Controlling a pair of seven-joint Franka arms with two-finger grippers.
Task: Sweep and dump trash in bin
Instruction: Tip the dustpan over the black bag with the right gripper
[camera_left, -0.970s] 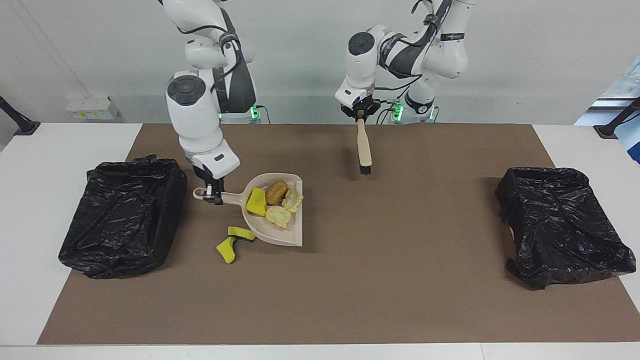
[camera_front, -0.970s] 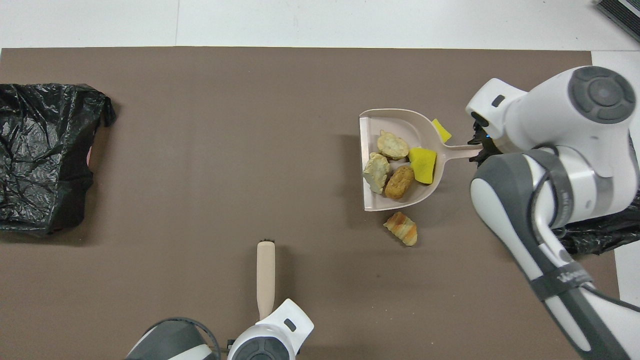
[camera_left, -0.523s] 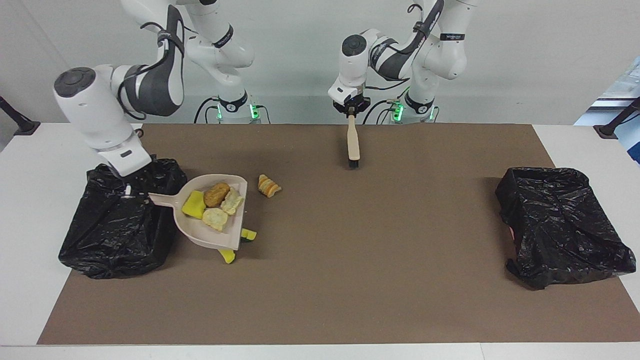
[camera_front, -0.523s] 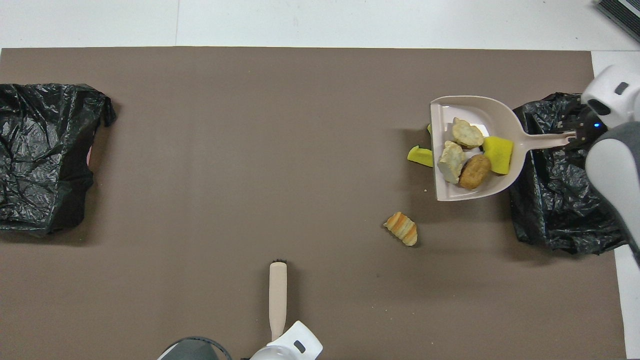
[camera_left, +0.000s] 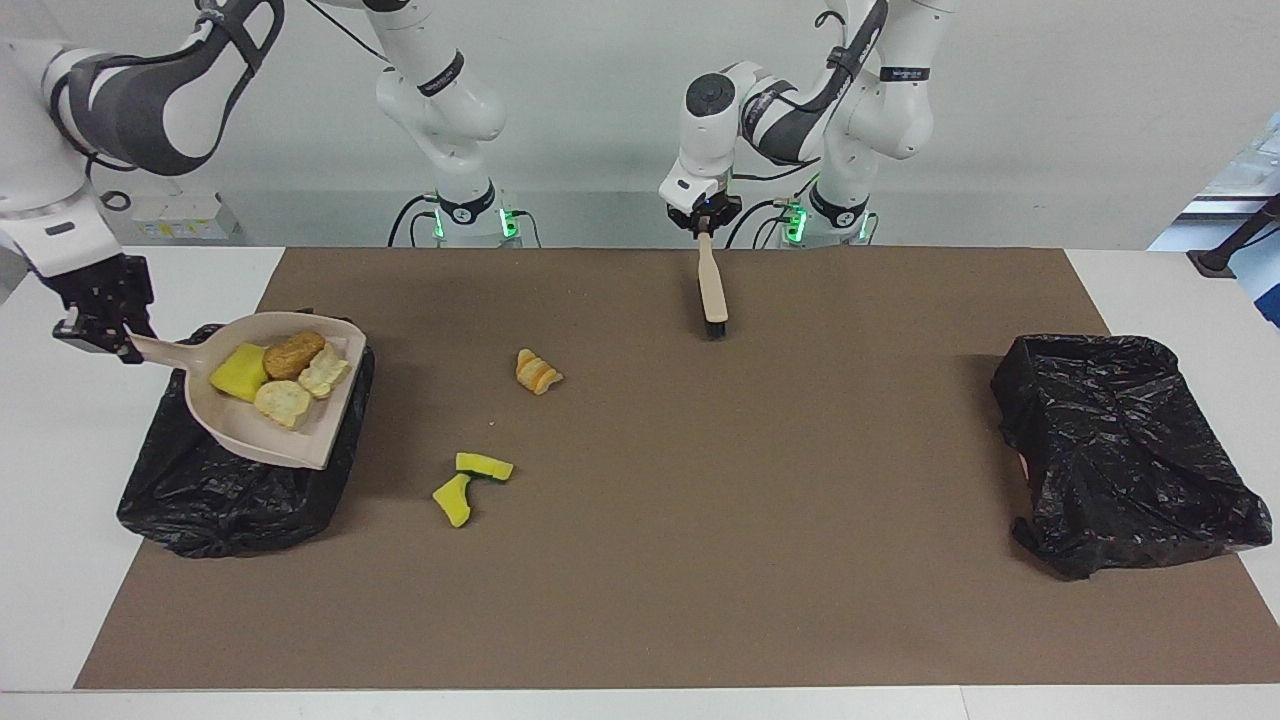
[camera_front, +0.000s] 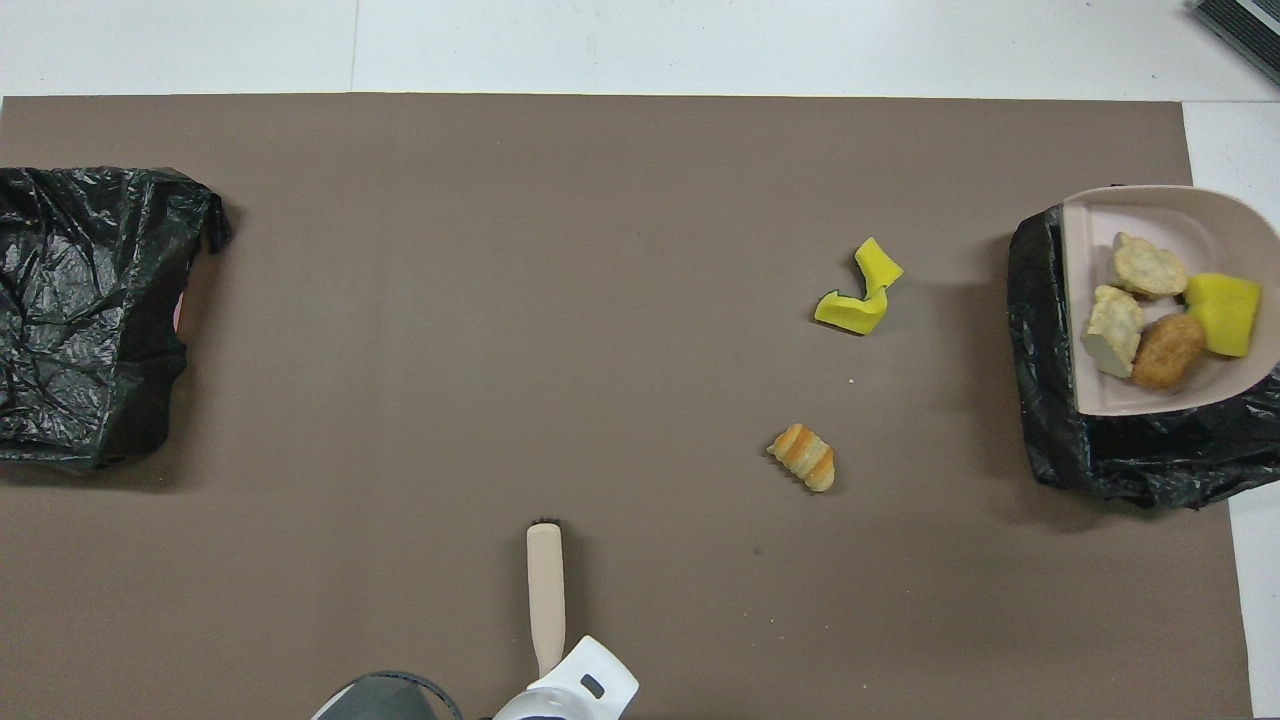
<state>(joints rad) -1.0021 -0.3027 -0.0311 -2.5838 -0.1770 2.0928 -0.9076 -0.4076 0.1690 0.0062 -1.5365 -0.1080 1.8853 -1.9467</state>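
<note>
A robot cleaning scene, read across the facing view from its left edge.

The right gripper (camera_left: 100, 322) hangs over the bench edge at the right arm's end, its jaws clamped on the tip of the handle of a beige dustpan (camera_left: 300, 445). The pan stretches away from those jaws over a black-lined bin (camera_left: 240, 490). Its scoop carries four pieces of the trash (camera_left: 283, 372): one yellow sponge chunk nearest the jaws, then a brown lump and two pale bread-like lumps toward the pan's open lip. These look light, soft and loose, so they would likely roll or slide out at a slight tilt. The handle end is the sensible hold, as it leaves the scoop free to tip.

Well apart from those jaws, on the brown mat (camera_left: 700, 560), lie two yellow-and-green sponge bits (camera_left: 465, 485) touching each other, and a striped orange-tan lump (camera_left: 537, 371) nearer to the robots. Being squashy and light, they look easier to push with bristles than to pinch.

Next, the left gripper (camera_left: 704, 221) waits over the robots' edge of the mat, jaws closed on the handle top of a beige brush (camera_left: 711, 285) that reaches out nearly level from them, black bristles at the mat.

Last, a second black-lined bin (camera_left: 1120, 450) sits at the left arm's end, well apart from both pairs of jaws.
</note>
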